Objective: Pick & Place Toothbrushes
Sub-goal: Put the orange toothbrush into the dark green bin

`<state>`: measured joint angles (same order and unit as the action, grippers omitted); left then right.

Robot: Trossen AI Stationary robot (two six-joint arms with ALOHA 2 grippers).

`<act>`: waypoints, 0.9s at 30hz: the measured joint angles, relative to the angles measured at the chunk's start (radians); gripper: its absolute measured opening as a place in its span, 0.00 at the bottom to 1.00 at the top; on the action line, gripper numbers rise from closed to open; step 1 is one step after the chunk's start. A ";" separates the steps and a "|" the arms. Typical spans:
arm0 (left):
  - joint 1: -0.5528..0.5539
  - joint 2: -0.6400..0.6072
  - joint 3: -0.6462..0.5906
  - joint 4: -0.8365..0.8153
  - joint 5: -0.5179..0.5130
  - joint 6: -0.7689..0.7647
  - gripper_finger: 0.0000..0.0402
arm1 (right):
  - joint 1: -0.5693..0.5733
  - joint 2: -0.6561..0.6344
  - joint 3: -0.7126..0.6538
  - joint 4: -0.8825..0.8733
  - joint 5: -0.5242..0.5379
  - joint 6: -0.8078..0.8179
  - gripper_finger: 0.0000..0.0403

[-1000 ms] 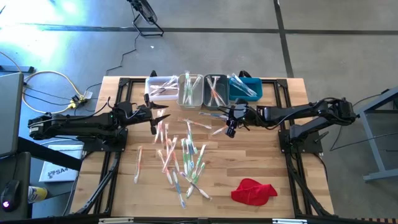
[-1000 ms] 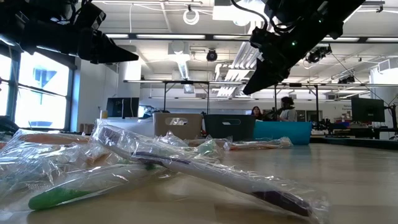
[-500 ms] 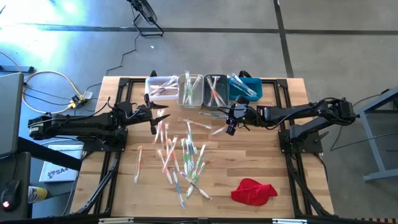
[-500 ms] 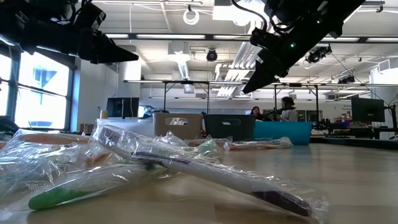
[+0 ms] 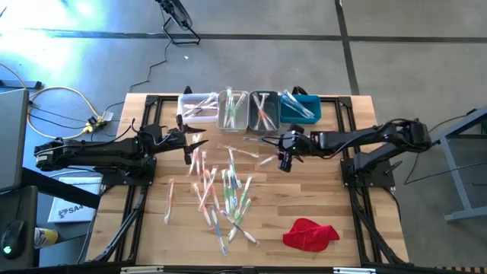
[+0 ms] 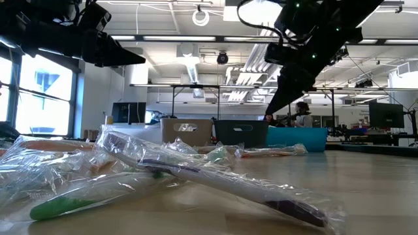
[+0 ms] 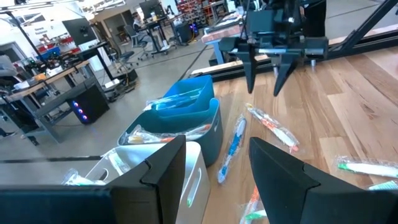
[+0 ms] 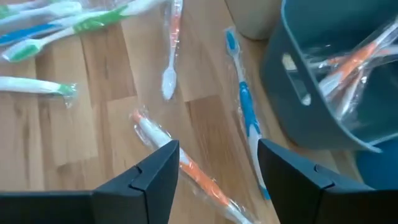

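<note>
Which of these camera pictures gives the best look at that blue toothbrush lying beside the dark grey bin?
The right wrist view: the blue toothbrush lies close under the right claw, its whole wrapped length plain to see. The left wrist view shows it farther off beside the bins. In the high view it is too small to pick out; the low view does not show it clearly.

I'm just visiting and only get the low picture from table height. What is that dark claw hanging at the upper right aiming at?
Observer: That is the right gripper, open. Its wrist camera shows an orange toothbrush lying on the wood in line with the gap between its fingers.
Operator: Is there anything inside the dark box behind it?
Observer: Yes, the grey bin holds wrapped orange-handled brushes.
Operator: Is there anything on the table I miss entirely?
Observer: A red cloth lies on the right arm's side, at the table edge opposite the bins.
</note>
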<state>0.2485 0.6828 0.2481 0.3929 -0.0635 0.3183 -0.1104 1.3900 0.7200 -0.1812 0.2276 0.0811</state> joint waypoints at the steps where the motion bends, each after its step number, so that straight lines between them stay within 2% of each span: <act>1: 0.000 0.000 0.000 -0.001 0.000 0.000 0.43 | 0.000 0.014 0.001 0.003 -0.003 0.000 0.52; 11: 0.000 0.000 0.000 -0.012 0.000 0.018 0.43 | 0.000 0.149 0.000 -0.003 -0.027 -0.005 0.52; 27: 0.000 0.000 0.000 -0.022 -0.001 0.018 0.43 | -0.003 0.257 0.003 -0.015 -0.046 -0.024 0.52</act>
<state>0.2485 0.6830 0.2481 0.3714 -0.0643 0.3366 -0.1132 1.6469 0.7231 -0.1959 0.1814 0.0574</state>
